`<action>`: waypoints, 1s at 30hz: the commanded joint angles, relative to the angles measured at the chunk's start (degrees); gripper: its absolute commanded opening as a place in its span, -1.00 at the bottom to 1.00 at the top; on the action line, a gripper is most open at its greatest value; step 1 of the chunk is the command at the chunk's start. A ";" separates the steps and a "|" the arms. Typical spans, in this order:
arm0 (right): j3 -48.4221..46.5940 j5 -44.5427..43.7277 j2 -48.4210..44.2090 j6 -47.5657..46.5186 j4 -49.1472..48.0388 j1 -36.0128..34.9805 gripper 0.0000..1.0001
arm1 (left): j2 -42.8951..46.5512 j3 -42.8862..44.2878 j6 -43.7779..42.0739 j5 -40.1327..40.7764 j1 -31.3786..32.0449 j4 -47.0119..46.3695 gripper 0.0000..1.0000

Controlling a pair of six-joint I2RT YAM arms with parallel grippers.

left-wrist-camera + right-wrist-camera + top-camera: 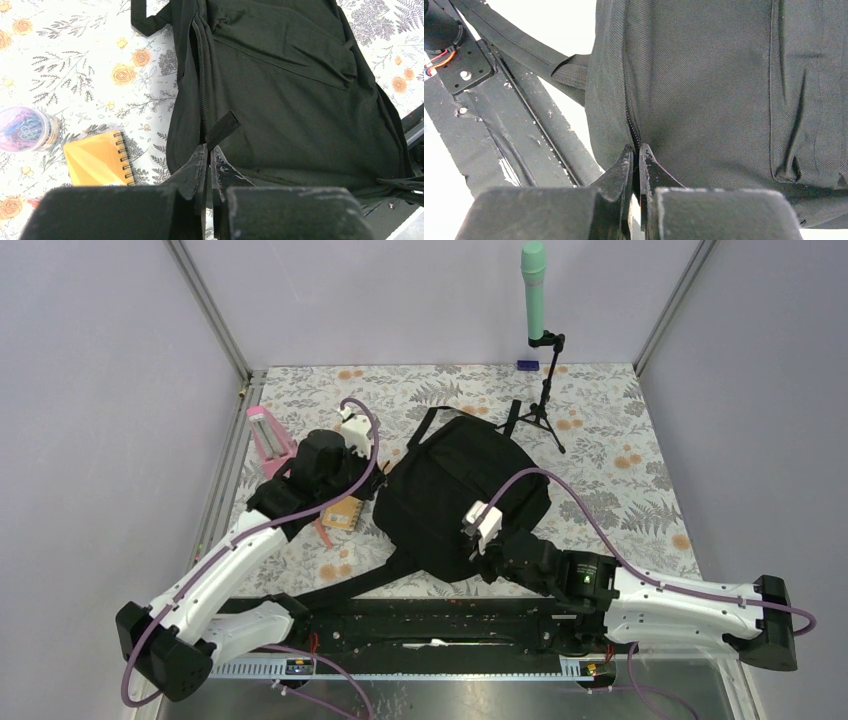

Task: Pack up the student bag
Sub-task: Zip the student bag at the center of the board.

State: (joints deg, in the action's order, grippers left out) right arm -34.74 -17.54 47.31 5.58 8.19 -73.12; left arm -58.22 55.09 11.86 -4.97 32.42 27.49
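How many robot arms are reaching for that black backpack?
2. The left arm reaches to the student bag's left side; the right arm meets its near edge. None seems hidden.

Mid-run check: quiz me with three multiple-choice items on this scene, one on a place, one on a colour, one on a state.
1. The orange spiral notebook lies: A) on top of the student bag; B) on the table, left of the bag in the top view; C) between the right gripper's fingers.
2. The microphone's head is: A) green; B) red; C) black.
3. The right gripper's jaws are: A) wide open; B) shut at the bag's zipper seam; C) shut on the notebook.
Answers: 1 B, the top view shows it beside the bag; 2 A, mint-green foam; 3 B, fingertips meet on the seam.
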 commanded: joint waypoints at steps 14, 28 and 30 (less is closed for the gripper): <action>0.07 -1.29 -7.52 2.57 6.39 -0.72 -0.94 | -8.95 9.85 -3.31 -7.13 -3.75 -7.95 -1.00; -11.85 -7.47 2.70 2.79 -1.33 -0.77 0.40 | -2.56 4.10 -3.73 -14.80 -3.77 -10.79 -1.00; -15.26 -10.85 7.54 2.74 -0.88 -0.71 0.46 | -2.46 4.05 -3.52 -15.40 -3.80 -10.73 -1.00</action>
State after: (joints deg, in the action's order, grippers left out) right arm -43.75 -22.11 47.62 9.82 11.09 -73.45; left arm -63.33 58.00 8.58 -16.62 29.02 24.64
